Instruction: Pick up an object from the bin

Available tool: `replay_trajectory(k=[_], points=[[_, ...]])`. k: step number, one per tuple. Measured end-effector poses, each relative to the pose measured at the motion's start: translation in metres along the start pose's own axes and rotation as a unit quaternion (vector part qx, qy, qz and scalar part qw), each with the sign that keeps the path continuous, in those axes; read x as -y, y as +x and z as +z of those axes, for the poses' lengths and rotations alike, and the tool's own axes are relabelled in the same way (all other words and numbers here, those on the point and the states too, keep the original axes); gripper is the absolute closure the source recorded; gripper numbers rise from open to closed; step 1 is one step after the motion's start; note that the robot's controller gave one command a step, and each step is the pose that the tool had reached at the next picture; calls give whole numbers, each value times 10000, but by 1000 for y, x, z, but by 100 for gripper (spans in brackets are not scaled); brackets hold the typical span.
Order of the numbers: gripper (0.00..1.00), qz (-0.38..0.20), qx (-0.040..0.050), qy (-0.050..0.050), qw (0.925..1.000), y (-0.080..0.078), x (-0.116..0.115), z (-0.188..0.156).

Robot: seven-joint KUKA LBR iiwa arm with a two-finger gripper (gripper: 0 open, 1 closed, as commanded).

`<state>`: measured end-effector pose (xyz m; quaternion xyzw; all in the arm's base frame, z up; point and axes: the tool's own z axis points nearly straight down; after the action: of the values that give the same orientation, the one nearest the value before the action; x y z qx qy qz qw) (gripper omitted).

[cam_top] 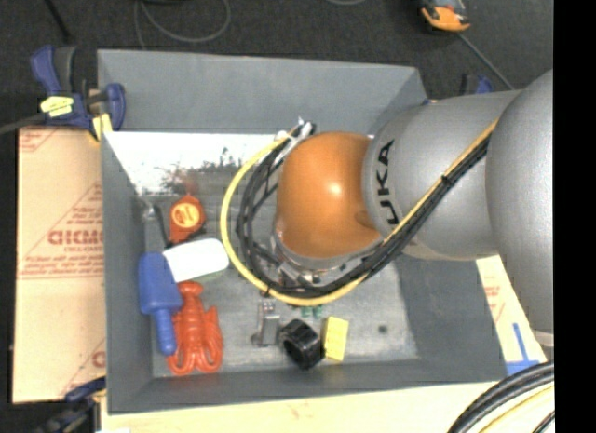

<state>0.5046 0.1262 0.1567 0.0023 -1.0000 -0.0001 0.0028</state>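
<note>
Nearly blind: tool tucked under its cover

From my desk I see the tool [285, 284] sitting beneath the orange wrist cover [321, 194], and I cannot tell whether it is wide or narrow. Just below it in the view, on the floor of the bin [419, 310], lie a small grey metal piece [265, 325], a chunky black thing [301, 344] and a yellow block [334, 338] beside it. I judge these the nearest picks. Further left lie a white block [196, 260], a blue handle-shaped thing [156, 296] and a red lobster toy [194, 338], its long axis running up-and-down.

Lobster toy [194, 331] left of tool [155, 293], in bin [424, 315]
</note>
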Motion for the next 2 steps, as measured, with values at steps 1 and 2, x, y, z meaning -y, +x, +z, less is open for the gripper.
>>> replay_trajectory(k=[1,2], points=[[0,20,35,-5,10000,-2,1,-4],[0,-321,36,2,9995,14,23,-8]])
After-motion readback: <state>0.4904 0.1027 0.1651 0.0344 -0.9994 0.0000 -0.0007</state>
